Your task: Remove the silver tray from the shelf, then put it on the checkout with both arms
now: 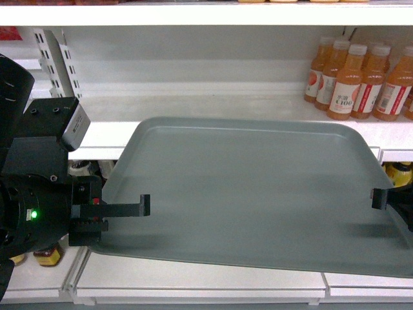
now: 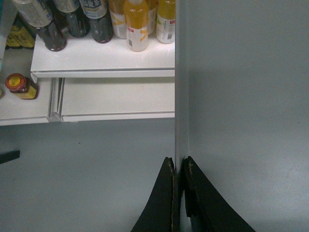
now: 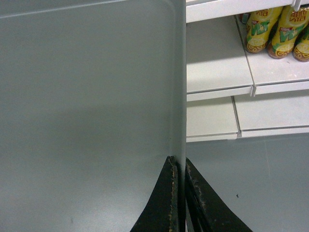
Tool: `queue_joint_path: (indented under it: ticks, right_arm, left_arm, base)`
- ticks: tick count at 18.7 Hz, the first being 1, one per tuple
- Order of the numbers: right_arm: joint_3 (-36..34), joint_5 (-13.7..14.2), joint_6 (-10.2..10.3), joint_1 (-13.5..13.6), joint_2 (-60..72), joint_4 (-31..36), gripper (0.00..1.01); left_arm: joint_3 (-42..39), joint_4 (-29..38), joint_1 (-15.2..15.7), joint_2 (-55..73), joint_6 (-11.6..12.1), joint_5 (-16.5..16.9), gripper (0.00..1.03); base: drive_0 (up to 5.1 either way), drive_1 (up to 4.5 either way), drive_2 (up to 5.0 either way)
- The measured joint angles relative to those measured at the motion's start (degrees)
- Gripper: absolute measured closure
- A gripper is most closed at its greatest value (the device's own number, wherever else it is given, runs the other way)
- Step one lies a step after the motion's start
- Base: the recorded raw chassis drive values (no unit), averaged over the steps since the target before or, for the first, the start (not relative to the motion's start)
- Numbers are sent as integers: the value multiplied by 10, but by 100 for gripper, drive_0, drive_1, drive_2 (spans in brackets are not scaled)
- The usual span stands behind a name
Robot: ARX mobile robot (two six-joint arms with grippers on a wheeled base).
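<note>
The silver tray (image 1: pixel 251 187), matte grey-green with a low rim, is held level in front of the white shelf (image 1: pixel 193 106); its far edge still reaches over the shelf's front lip. My left gripper (image 1: pixel 126 208) is shut on the tray's left rim, and the left wrist view shows the fingers (image 2: pixel 166 193) pinching that rim at my left gripper (image 2: pixel 178 162) beside the tray (image 2: pixel 241 96). My right gripper (image 1: pixel 381 197) is shut on the right rim, seen close up as my right gripper (image 3: pixel 179 162) clamping the tray (image 3: pixel 87 106). The checkout is out of view.
Orange juice bottles (image 1: pixel 361 77) stand on the shelf just behind the tray's right corner. Slotted white brackets (image 1: pixel 55 58) rise at the left. Lower shelf boards carry bottles (image 2: pixel 135 24), a jar (image 2: pixel 19 86) and yellow bottles (image 3: pixel 280 29). Grey floor (image 2: pixel 87 164) lies below.
</note>
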Motion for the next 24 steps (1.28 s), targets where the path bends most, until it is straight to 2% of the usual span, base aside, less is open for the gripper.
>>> queue_joint_path:
  ticks: [24]
  right_arm:
    - [0, 1, 0, 0, 0, 1, 98]
  left_arm:
    - [0, 0, 0, 1, 2, 0, 100]
  base:
    - [6, -426, 438]
